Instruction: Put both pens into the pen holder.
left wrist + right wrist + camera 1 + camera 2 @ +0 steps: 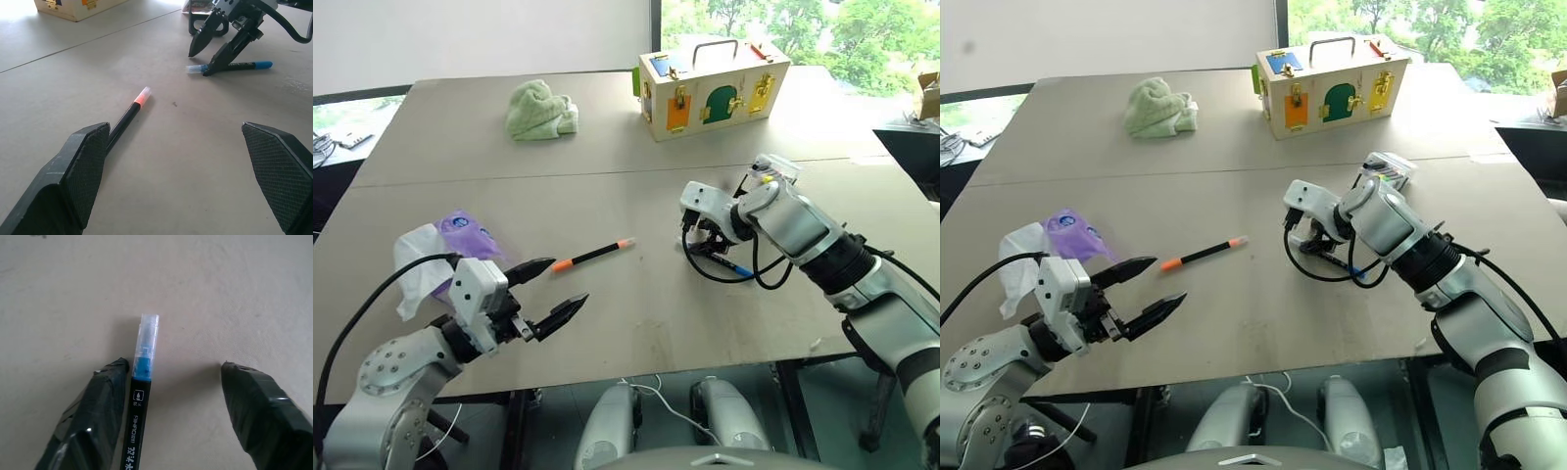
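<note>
Blue pen [139, 396]: dark barrel, clear cap, seemingly.

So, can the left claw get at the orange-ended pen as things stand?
Probably yes: the left claw is open, and the orange-ended pen lies on bare table just ahead, nothing between them.

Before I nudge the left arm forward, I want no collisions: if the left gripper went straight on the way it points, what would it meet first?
Most likely the right gripper, after passing over the orange-ended pen: it lies on the table just ahead of the open left gripper, beside one finger. The right gripper and blue-capped pen lie farther on. Depth is uncertain.
</note>
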Motion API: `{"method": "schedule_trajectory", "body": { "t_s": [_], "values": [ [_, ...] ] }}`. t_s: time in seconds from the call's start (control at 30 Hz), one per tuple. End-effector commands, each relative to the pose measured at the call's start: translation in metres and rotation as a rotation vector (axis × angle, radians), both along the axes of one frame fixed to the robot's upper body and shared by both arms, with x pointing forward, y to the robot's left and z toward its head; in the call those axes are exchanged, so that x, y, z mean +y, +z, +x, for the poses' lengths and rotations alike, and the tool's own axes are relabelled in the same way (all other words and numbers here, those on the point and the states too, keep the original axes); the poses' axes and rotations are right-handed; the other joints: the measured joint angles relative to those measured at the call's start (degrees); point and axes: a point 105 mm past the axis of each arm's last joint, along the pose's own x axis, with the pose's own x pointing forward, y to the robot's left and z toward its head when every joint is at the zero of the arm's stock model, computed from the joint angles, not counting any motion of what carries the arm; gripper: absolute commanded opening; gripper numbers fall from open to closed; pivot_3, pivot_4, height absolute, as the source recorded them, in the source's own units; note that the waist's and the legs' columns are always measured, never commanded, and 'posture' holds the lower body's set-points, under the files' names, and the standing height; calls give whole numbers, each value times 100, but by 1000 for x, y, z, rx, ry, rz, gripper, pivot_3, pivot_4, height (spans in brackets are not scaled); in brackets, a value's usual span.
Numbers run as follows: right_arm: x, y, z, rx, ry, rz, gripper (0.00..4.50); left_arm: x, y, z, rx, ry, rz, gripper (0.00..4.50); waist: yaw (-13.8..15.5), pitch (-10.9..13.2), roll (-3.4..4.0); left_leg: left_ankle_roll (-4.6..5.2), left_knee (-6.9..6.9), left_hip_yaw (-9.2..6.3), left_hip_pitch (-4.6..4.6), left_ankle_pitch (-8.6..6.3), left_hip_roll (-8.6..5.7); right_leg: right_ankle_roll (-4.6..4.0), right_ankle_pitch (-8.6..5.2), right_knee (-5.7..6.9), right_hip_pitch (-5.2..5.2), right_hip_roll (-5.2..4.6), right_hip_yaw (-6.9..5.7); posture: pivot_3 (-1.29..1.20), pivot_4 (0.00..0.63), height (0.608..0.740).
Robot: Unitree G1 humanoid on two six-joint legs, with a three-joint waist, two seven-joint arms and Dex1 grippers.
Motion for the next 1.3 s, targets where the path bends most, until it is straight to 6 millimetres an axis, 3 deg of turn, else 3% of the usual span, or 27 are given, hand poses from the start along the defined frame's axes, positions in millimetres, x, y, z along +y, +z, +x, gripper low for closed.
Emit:
{"method": "schedule_trajectory", "body": {
  "t_s": [0.03, 0.2, 0.37, 0.5, 0.63, 0.8, 0.87, 0.9, 0.97, 1.1, 1.3],
  "values": [
    [-1, -7, -10, 105, -53, -8, 3126, -3, 3, 0, -10, -14, 8, 4500, 7, 0, 0, 0, 0, 0, 0, 0, -2, 0, 0, 0, 0, -3, 0, 0, 150, 740],
    [-1, -2, -22, 202, -81, -9, 3126, -5, 2, 0, -8, -12, 6, 4500, 28, 0, 0, 0, 0, -10, -5, 0, -3, -1, 0, -3, 0, -10, 2, 0, 150, 740],
    [-7, -13, -36, 258, -52, -64, 1617, -7, 2, -1, -10, -14, 4, 4500, 25, 0, 1, 0, -2, -15, -7, -1, -4, -3, -2, -8, 0, -15, 5, 0, 150, 740],
    [-11, -14, -29, 189, -44, -80, 106, -7, 6, -1, -27, -12, 2, 4500, 24, -2, -1, -1, -3, -15, -7, -1, -4, -4, -2, -8, 0, -15, 4, 0, 150, 740],
    [-16, 9, -11, 2, -20, 23, 41, -14, 13, -3, -53, -36, -5, 4500, 14, -7, -8, 0, -1, -14, -4, 0, -4, -3, -2, -7, 5, -14, 6, 0, 150, 740],
    [-8, 97, -10, -264, 72, 578, 41, -27, 32, 1, -129, -50, -30, 4500, 39, 2, 1, 0, 7, -16, -13, 0, -5, -1, -1, -4, 4, -12, 4, 0, 150, 740],
    [-19, 144, -16, -393, 88, 857, 41, -37, 42, 2, -155, -81, -69, 4500, 35, 4, 3, 0, 8, -12, -14, 0, -4, 1, 0, 0, 1, -4, 5, 0, 150, 740],
    [-35, 166, -17, -568, 75, 904, 41, -46, 49, 3, -170, -118, -100, 4500, 43, 4, 3, 0, 8, -12, -13, 0, -3, 1, 0, 0, 1, -1, 4, 0, 150, 740],
    [-63, 186, -21, -831, 46, 872, 41, -63, 65, 5, -209, -198, -173, 4500, 148, 2, 1, 0, 6, -16, -13, 0, -3, 1, 0, -1, 5, 0, -3, 0, 150, 740],
    [-85, 189, -18, -1074, -10, 799, 41, -84, 79, 7, -169, -355, -247, 4500, 172, 0, -2, 0, 16, -14, -13, 0, -9, 4, 0, -4, 12, 5, -14, 0, 150, 740],
    [-80, 169, -5, -1160, 84, 707, 41, -95, 87, 21, -182, -445, -247, 4500, 35, 5, 5, 0, 22, 17, 9, 2, 5, 2, -1, 19, 11, 46, 17, 0, 150, 740]
  ]
}}
